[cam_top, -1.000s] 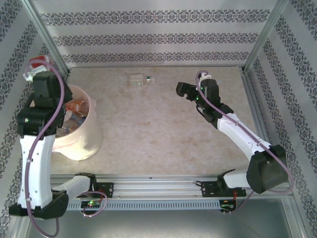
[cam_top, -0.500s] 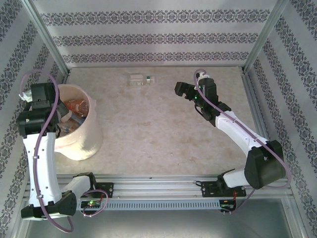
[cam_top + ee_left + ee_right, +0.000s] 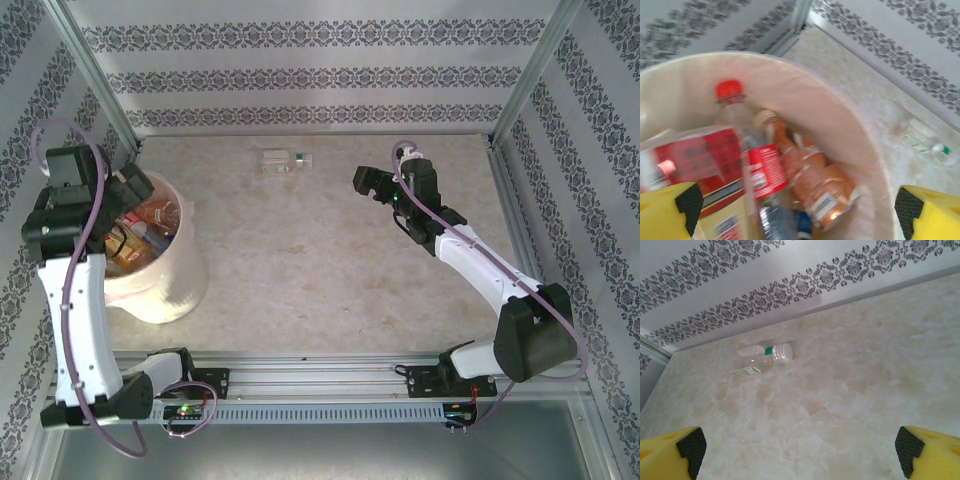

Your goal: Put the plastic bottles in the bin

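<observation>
The bin (image 3: 185, 275) stands at the left of the desk (image 3: 320, 290), close to the left wall, and it already holds most of the plastic bottles. In the left wrist view, a clear bottle with a red cap (image 3: 730, 90) lies slanted across the heap. Just beside it is an amber bottle (image 3: 815, 185) with a pale cap, and under both are more red-labelled ones.

The left claw (image 3: 128, 190) has gone from just over half open to fully released within the last second. It is now above the bin's far-left rim with its yellow fingers (image 3: 670, 210) spread wide and nothing between them. I judge that it has just dropped a bottle in and that this load is done.

One clear bottle (image 3: 283, 161) is left, lying on its side near the back wall, well apart from the bin. A pale oblong thing touches it, and I cannot tell what that is.

The right claw (image 3: 372, 183) hangs to the right of this bottle, released and empty. It has hardly moved in the last second, and its camera looks straight at the bottle (image 3: 762, 360). That bottle is probably the last pick.

The red labels carry white lettering, but it is too blurred to read. The clear bottle has a white cap, a green neck band and a small label with green print, which I cannot read either.
</observation>
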You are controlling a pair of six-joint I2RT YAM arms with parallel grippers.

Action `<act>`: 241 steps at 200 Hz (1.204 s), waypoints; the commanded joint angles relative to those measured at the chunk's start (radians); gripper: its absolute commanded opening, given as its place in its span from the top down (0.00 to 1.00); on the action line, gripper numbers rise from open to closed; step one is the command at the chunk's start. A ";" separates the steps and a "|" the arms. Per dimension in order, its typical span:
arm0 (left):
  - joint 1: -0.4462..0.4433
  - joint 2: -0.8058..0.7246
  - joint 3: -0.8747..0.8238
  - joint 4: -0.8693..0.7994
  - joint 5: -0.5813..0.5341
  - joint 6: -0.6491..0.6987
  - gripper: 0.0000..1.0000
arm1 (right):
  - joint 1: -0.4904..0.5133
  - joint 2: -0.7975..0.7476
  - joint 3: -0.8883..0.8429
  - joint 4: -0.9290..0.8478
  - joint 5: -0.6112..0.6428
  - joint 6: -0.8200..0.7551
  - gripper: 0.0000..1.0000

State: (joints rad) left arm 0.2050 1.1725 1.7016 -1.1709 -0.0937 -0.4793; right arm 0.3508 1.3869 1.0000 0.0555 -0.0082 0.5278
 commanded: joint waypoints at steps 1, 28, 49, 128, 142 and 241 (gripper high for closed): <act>0.015 0.070 -0.008 0.066 0.035 -0.008 0.00 | -0.004 -0.044 -0.030 0.004 0.029 0.012 0.02; 0.033 0.073 -0.112 0.044 -0.017 -0.055 0.00 | -0.010 -0.059 -0.044 -0.002 0.040 0.004 0.02; 0.051 0.032 -0.223 0.034 -0.040 -0.080 0.00 | -0.013 -0.056 -0.044 -0.002 0.038 0.009 0.02; 0.116 0.048 -0.203 0.123 0.190 -0.046 0.00 | -0.015 -0.043 -0.028 -0.011 0.030 0.024 0.02; 0.114 0.064 -0.195 0.162 0.236 -0.039 0.00 | -0.016 -0.051 -0.039 -0.011 0.037 0.025 0.02; 0.102 0.271 -0.168 0.515 0.299 -0.015 0.00 | -0.019 -0.077 -0.048 -0.036 0.047 0.029 0.02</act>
State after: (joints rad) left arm 0.3080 1.3911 1.4937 -0.8124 0.1795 -0.5060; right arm 0.3420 1.3437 0.9653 0.0288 0.0113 0.5472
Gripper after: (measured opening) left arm 0.997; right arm 0.980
